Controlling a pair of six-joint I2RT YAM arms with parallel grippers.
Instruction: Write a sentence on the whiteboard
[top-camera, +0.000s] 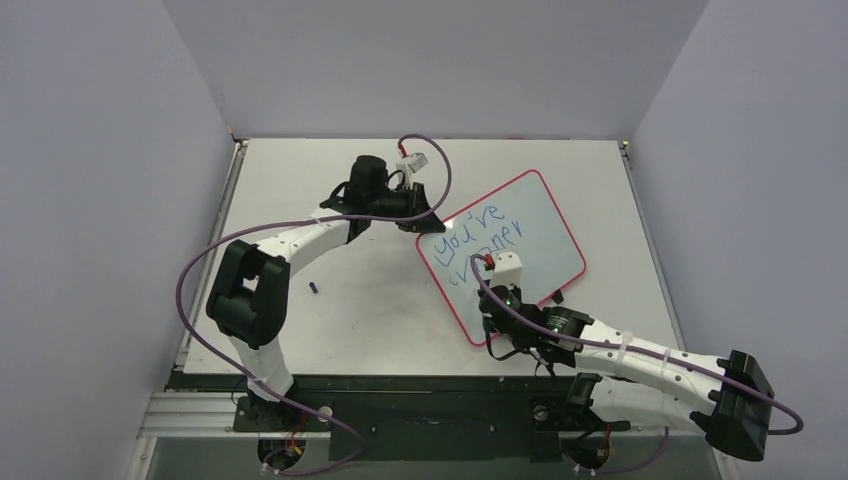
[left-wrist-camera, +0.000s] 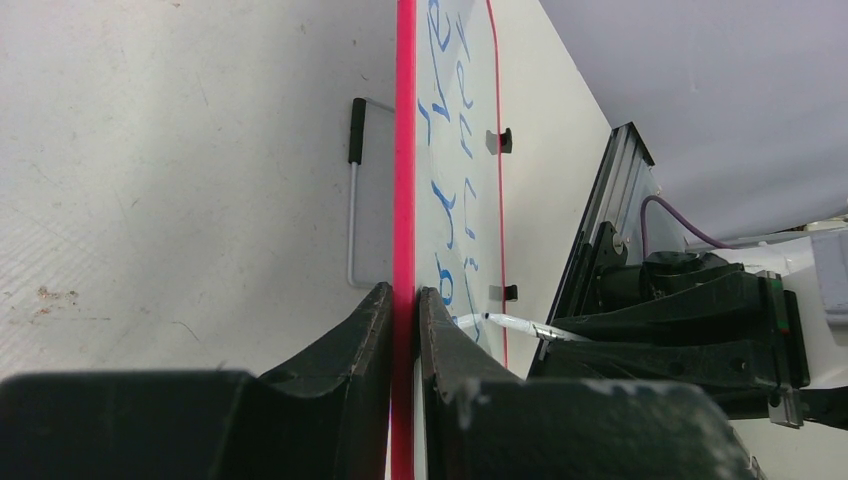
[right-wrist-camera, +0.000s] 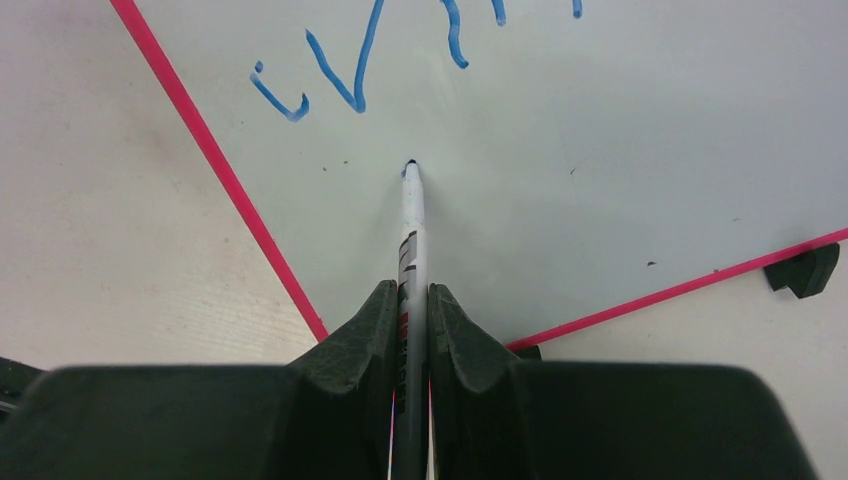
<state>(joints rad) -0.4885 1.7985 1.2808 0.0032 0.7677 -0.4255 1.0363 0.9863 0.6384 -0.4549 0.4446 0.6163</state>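
Note:
The whiteboard (top-camera: 548, 248), pink-framed, lies at an angle on the table right of centre. Blue lettering of the sentence (top-camera: 482, 236) runs across its upper left part in slanted lines. My left gripper (top-camera: 424, 222) is at the board's far left corner, shut on the pink frame (left-wrist-camera: 404, 200). The lettering (left-wrist-camera: 452, 170) shows edge-on beside it. My right gripper (right-wrist-camera: 413, 298) is shut on a white marker pen (right-wrist-camera: 411, 225). The pen's tip rests on the bare whiteboard (right-wrist-camera: 620, 150), below the lowest letters (right-wrist-camera: 335, 85). The pen (left-wrist-camera: 522, 325) also shows from the left wrist.
A small blue cap (top-camera: 314, 288) lies on the table left of the board. A wire stand leg with a black tip (left-wrist-camera: 354, 150) sticks out behind the board. A black foot (right-wrist-camera: 802, 270) sits at the board's near edge. Grey walls close in three sides.

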